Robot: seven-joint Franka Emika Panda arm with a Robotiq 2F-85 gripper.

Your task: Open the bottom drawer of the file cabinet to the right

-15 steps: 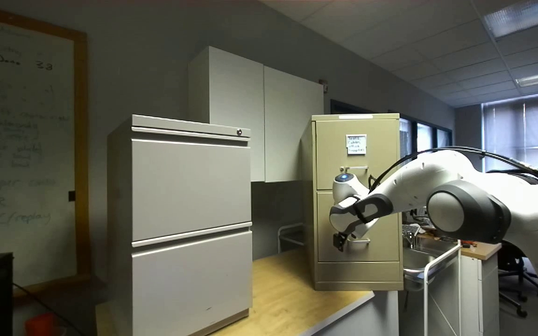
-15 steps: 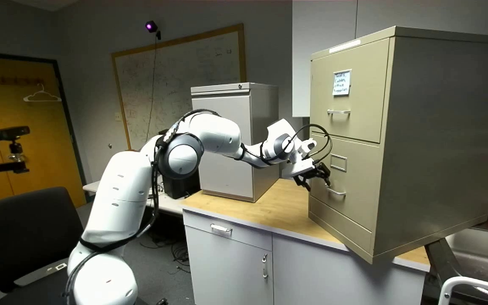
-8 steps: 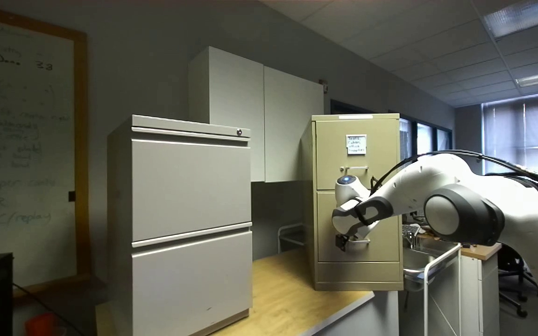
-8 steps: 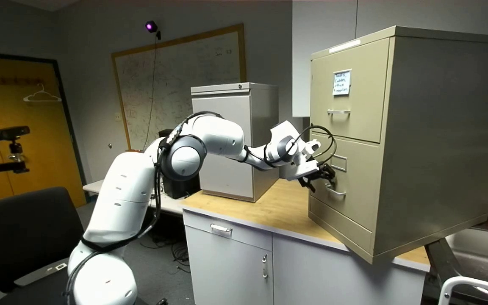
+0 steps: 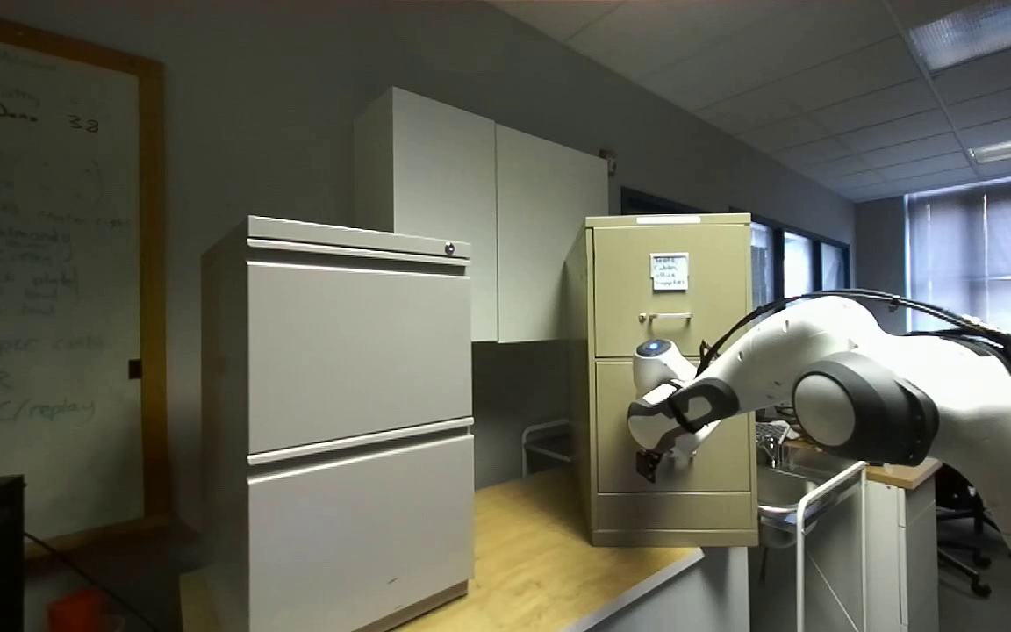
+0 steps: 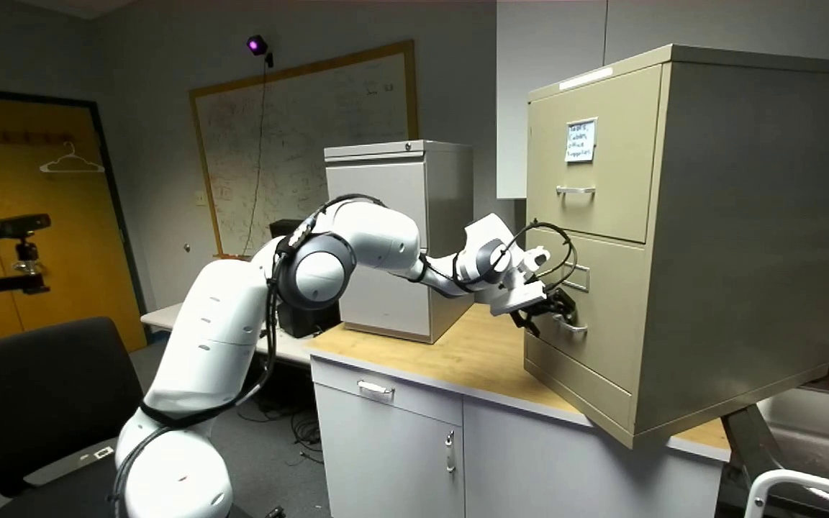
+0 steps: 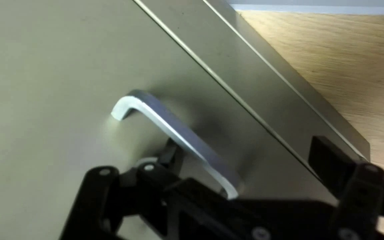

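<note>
In both exterior views the gripper (image 6: 553,322) has sunk to the handle (image 6: 573,327) of the bottom drawer (image 6: 607,315), still closed, lower half of the tan file cabinet (image 6: 738,237). Wrist view: jaws spread, handle between them; likely ready to clamp and pull.

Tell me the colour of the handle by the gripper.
Silver; the handle shows best in the wrist view.

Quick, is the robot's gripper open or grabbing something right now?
Gripper: open, jaws spread wide apart beside the drawer handle, not clamped on it.
</note>
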